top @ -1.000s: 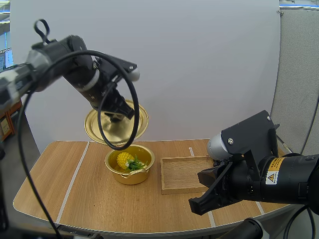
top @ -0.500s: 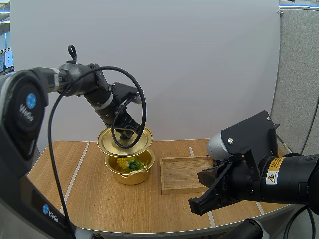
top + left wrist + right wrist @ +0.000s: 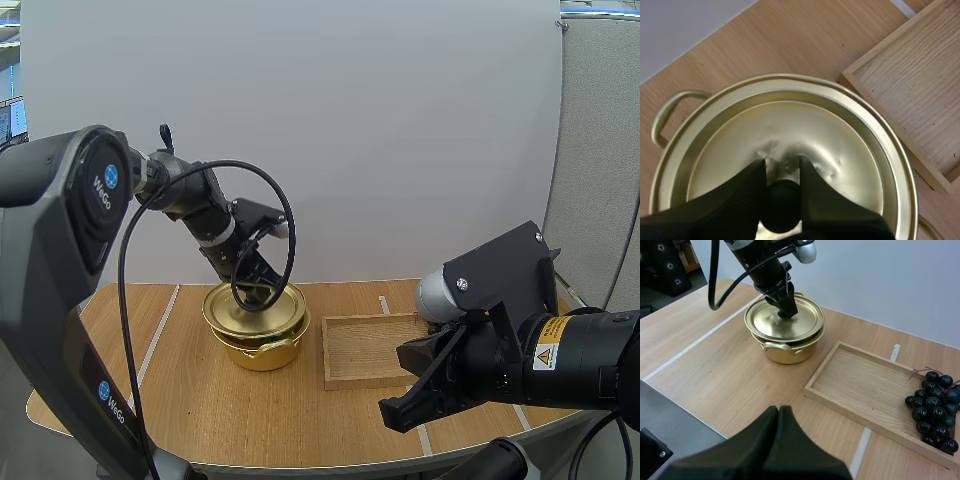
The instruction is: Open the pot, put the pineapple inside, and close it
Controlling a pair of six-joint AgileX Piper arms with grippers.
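Observation:
The golden pot (image 3: 262, 350) (image 3: 787, 350) stands on the table with its golden lid (image 3: 254, 309) (image 3: 790, 145) (image 3: 785, 320) held tilted and off-centre over its rim. My left gripper (image 3: 256, 292) (image 3: 782, 197) is shut on the lid's black knob (image 3: 781, 206), right above the lid's middle. The pineapple is hidden under the lid. My right gripper (image 3: 778, 415) is shut on nothing, fingers together as one wedge, held above the table's front edge, well to the right of the pot (image 3: 425, 385).
A shallow wooden tray (image 3: 372, 350) (image 3: 875, 390) (image 3: 912, 90) lies right of the pot. A bunch of dark grapes (image 3: 935, 407) rests at the tray's far right corner. White tape lines cross the wooden table (image 3: 160, 390).
My left gripper carried the lid from high and tilted behind the pot down over the pot's rim, covering the pineapple. The right arm has not moved.

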